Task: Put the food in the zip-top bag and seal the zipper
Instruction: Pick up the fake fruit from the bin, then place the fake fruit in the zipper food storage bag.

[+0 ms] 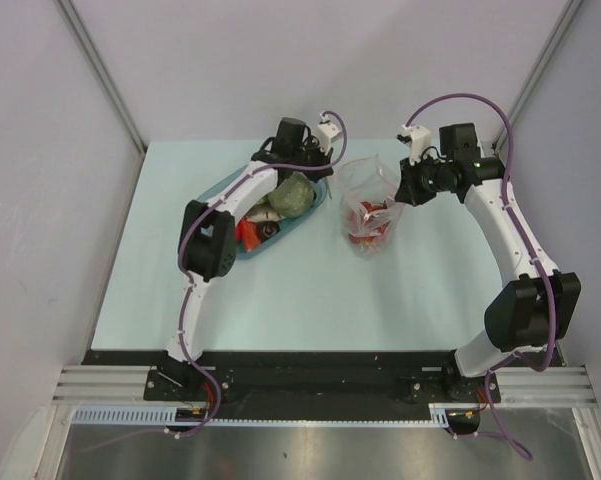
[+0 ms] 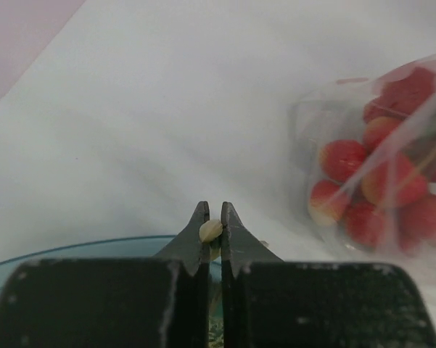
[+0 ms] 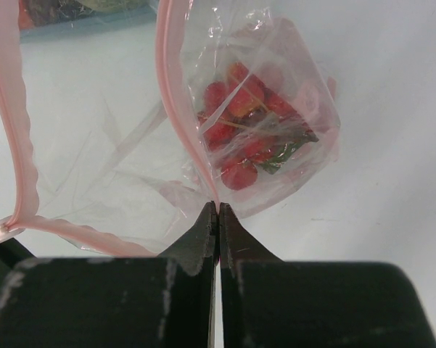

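My left gripper (image 2: 211, 217) is shut on the pale stem (image 2: 211, 230) of a mottled green squash (image 1: 293, 196), which sits at the far end of the blue tray (image 1: 242, 250). From above, that gripper (image 1: 300, 178) hangs right over the squash. The clear zip-top bag (image 1: 368, 205) stands open to the tray's right, with several small red pieces (image 3: 243, 123) in its bottom. My right gripper (image 3: 218, 209) is shut on the bag's mouth edge, pinching the pink zipper (image 3: 175, 109) strip. In the overhead view it (image 1: 401, 190) holds the bag's right rim.
More toy food lies in the tray: a red piece (image 1: 246, 233), a dark rounded piece (image 1: 270, 230) and a pale grey one (image 1: 261, 213). The tray's rim (image 2: 72, 250) shows just below my left fingers. Grey walls enclose the light table (image 1: 310, 300).
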{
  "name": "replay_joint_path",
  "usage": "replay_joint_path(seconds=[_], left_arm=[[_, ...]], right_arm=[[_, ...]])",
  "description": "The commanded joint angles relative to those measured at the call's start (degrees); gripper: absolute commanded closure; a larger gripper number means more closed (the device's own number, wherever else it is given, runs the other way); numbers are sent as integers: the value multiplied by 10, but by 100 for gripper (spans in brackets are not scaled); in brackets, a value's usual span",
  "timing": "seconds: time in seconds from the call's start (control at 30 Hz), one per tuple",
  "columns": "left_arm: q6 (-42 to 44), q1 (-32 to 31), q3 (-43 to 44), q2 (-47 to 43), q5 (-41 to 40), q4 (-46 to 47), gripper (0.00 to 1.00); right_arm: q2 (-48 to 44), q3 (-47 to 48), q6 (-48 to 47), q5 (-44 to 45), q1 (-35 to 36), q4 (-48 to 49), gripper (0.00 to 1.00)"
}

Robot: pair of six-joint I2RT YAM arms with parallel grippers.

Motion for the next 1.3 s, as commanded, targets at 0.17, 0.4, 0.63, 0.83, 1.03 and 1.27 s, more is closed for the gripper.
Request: replay_joint_path(seconds=[0.17,0.4,0.63,0.83,1.03,1.27], left_arm=[[-35,16,9,-183,30,9,100],[-122,-9,184,-186,7,32,100],[-146,-69,203,-229,-25,116,100],[-206,-114,139,-262,-13,171,100],[-296,-128,74,-240,16,242,100],[-357,-129,14,-217,20,296,100]], right_arm=[[-19,-8,8,-11,-2,17,100],[-24,-22,16,-19,-3,26,100],[-16,-21,32,-31,-2,38,100],[-5,-17,55,-43,-6,51,100],[6,-9,104,-72,-29,56,100],[22,-2,145,-119,-66,58,100]])
